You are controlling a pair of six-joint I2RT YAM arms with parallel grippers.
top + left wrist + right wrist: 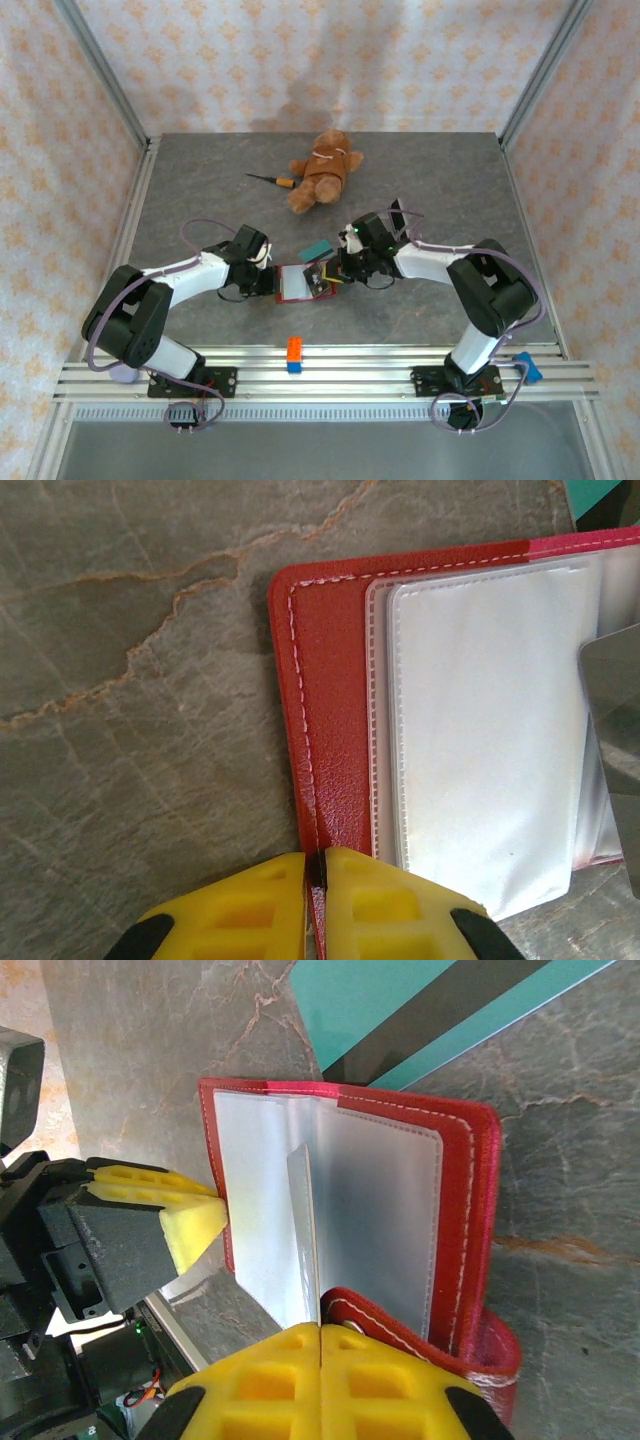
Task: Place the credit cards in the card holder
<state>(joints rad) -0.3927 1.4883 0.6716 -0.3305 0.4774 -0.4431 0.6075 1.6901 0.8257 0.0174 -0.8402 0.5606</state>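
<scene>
Holder: dark red leather-like fold-over card holder (470, 1210), open flat between my grippers, likely floppy | teal plastic credit card (400, 1000) just beside it, probably stiff and slick, take by edge | left gripper (315, 865) pinches its edge | right gripper (320, 1335) nips dark credit card (303, 1230).

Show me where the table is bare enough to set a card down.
Bare stone: the far-left corner, between the frame and the screwdriver; the far-right side, between the teddy bear and the right frame. Crowded: the middle, where the left gripper clamps the card holder and the right gripper pinches a dark card over it, the teal card just behind.
</scene>
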